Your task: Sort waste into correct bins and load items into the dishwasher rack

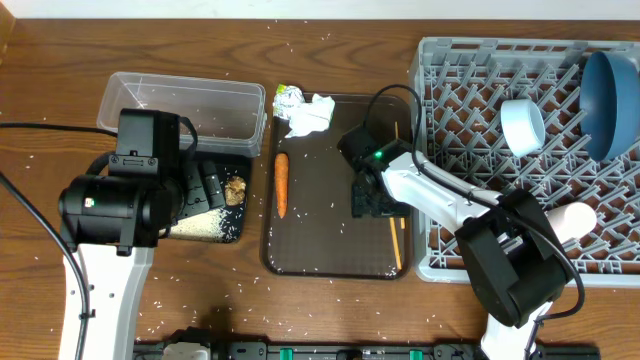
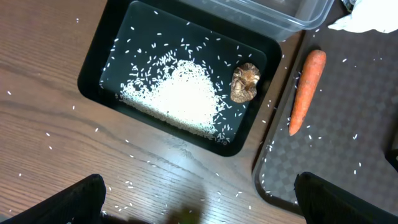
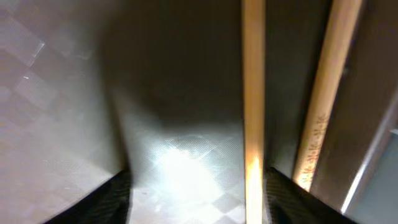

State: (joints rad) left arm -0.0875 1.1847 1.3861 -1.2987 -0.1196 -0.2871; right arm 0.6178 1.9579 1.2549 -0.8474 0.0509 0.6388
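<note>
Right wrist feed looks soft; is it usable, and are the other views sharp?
Right wrist: too close, chopsticks blurred into soft bars, glare patch on the tray. Left wrist: sharp, rice and brown lump crisp. Overhead: sharp, evenly lit.

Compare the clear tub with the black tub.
The clear tub is see-through; the black tub is opaque. The black tub holds a rice heap and a brown lump; the clear tub's visible part shows neither. Both are rectangular and lie left of the brown tray.
</note>
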